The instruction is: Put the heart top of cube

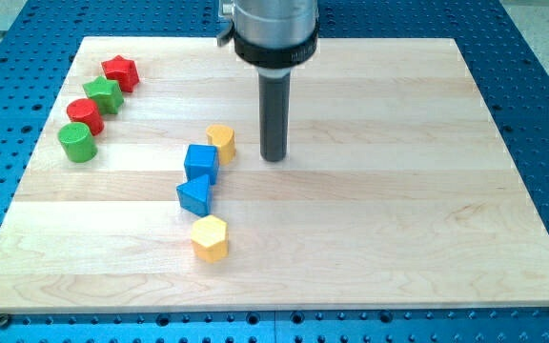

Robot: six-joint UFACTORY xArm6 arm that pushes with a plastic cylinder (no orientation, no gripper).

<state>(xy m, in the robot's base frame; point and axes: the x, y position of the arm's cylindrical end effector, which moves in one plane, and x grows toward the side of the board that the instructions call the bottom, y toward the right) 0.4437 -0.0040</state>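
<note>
On the wooden board, the blue cube was taken as landmark. Touching its upper right corner, the yellow heart was seen, so the task was judged nearly done; only a small push toward the view's left seemed needed. My tip was placed to the cube's right, just beside the heart, holding nothing, since no jaws are carried. Wide free room was found right of the cube; the board's edges were far away.

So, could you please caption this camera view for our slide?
My tip rests right of the yellow heart, which touches the blue cube.
</note>
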